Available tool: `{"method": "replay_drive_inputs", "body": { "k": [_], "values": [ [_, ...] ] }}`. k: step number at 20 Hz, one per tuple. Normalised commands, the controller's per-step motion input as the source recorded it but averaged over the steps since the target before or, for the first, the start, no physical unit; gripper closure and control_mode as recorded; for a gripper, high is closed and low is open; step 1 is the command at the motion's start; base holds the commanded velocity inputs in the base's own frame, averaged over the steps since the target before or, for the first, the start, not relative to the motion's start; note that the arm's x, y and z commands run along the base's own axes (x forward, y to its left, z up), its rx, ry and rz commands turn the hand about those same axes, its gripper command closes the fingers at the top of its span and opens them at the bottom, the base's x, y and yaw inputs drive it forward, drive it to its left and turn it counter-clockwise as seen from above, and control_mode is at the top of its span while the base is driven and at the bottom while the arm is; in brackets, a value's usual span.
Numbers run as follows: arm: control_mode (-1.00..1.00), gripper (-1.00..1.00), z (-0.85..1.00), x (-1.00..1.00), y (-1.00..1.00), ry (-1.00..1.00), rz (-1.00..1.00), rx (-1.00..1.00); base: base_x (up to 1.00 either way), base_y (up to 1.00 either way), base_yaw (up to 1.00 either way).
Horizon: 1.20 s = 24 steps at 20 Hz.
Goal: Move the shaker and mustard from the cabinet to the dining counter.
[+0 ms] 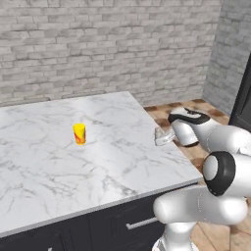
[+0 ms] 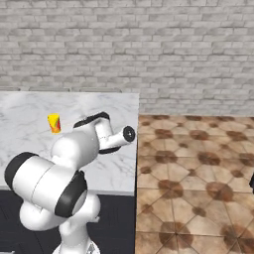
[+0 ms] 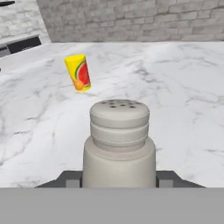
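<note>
The grey shaker [image 3: 119,135] with its perforated rounded top stands upright right in front of the hand camera, between the two dark fingertips. My gripper [image 3: 119,180] is shut on the shaker's lower body. From the left base view, the gripper [image 1: 164,139] and shaker [image 1: 160,133] sit low over the right edge of the dining counter [image 1: 59,166], a white veined marble top. I cannot tell whether the shaker's base touches the marble. The mustard and the cabinet are out of view.
A short bright yellow can [image 1: 79,133] with a red mark stands on the counter, left of the gripper and further in. Dark drawers [image 1: 137,223] front the island. A brick wall [image 1: 108,44] runs behind, with tiled floor [image 2: 198,163] to the right.
</note>
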Motion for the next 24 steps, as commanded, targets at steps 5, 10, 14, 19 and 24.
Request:
{"method": "replay_drive_inputs", "body": {
  "k": [5,10,14,19,24],
  "values": [
    [-1.00,1.00,-0.27,-0.06,-0.02,-0.01,0.09,0.03,0.00,0.00,0.00],
    [-1.00,1.00,-0.27,-0.04,0.00,0.00,0.08,0.00,0.00,0.00,0.00],
    [-1.00,1.00,-0.24,-0.03,-0.02,0.00,0.05,0.00,0.00,0.00,0.00],
    [-1.00,1.00,-0.16,-0.12,-0.15,-0.06,0.02,0.02,0.00,0.00,0.00],
    [-1.00,1.00,-0.16,-0.07,-0.09,-0.02,0.00,0.01,0.00,0.00,0.00]
  ]
}}
